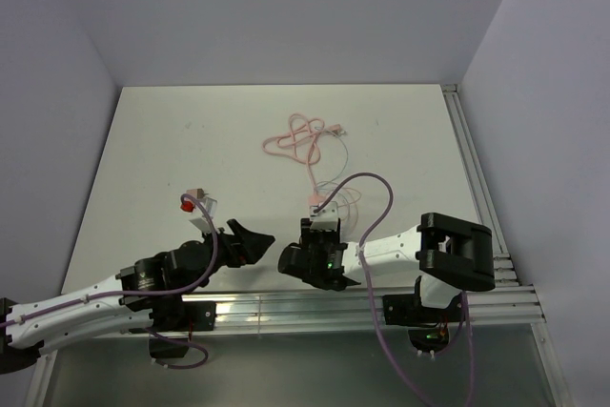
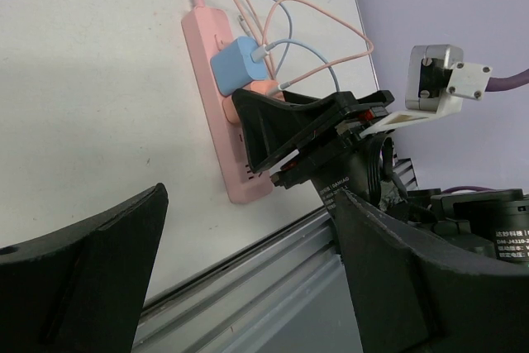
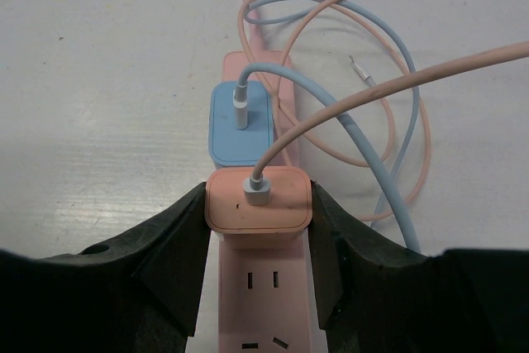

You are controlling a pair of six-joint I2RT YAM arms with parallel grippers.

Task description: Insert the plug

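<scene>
**Pink plug sits at its hole, ready for the push**

White desk (image 1: 172, 140) fills the floor of a small booth with pale grey walls, and all my work is near the front edge. My right pincer (image 3: 258, 196) is pinching the pink plug (image 3: 273, 212) from both sides. The plug sits on top of the pink power strip (image 3: 263, 287), right beside the blue plug (image 3: 240, 126), which is already in its hole. The two plugs look like they touch.

I think I am at the pushing-in step. I cannot tell if the pins are all the way down, because the plug's body hides them. My next move should be a straight push down, keeping the plug flat and not tipped. Then I can let go and lift away.

My left pincer (image 2: 250, 204) is spread wide and holds nothing. It hangs close to the near end of the strip. It could press the strip down so it does not slide when I push.

Some things could get in my way. A pink cable (image 3: 364, 163) comes out of the top of the pink plug and loops off to the right. A pink cable (image 3: 413, 121) curls over the desk there too. I should lift up slowly so a finger does not catch them. The blue plug leaves no room on the far side.
</scene>
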